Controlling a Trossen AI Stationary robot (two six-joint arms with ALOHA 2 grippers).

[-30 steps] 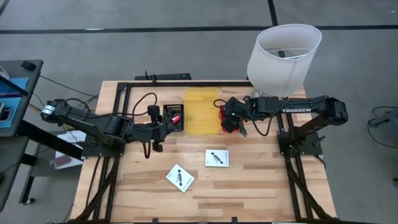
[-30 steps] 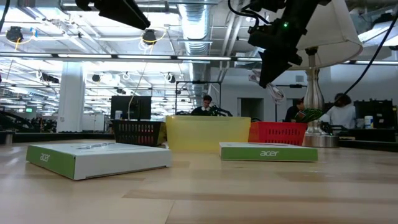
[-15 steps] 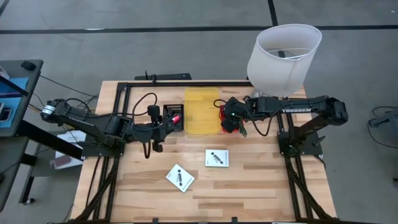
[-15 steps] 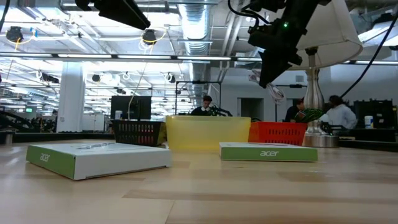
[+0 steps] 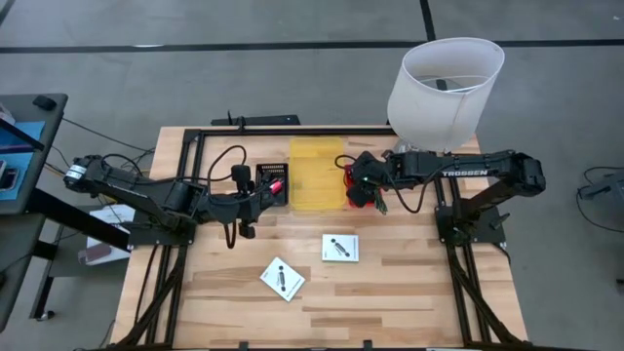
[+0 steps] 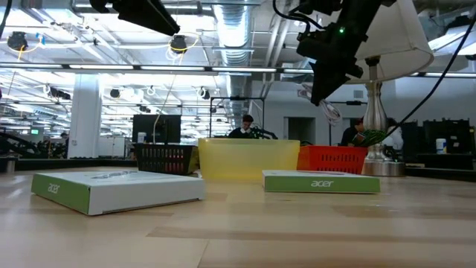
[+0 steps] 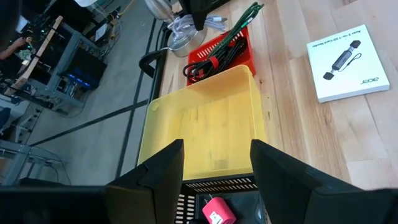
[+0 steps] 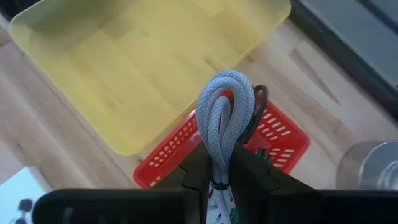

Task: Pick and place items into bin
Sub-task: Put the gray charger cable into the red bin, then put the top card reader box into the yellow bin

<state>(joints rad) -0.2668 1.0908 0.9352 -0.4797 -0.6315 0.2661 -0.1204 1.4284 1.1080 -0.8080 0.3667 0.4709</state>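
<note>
Yellow bin (image 6: 248,158) mid-table, red basket (image 6: 332,158) beside, two green-edged boxes (image 6: 119,190) in front

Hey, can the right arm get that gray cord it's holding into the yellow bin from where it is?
Probably yes: the right gripper holds the gray cord above the red basket, and the open yellow bin sits right beside.
</note>
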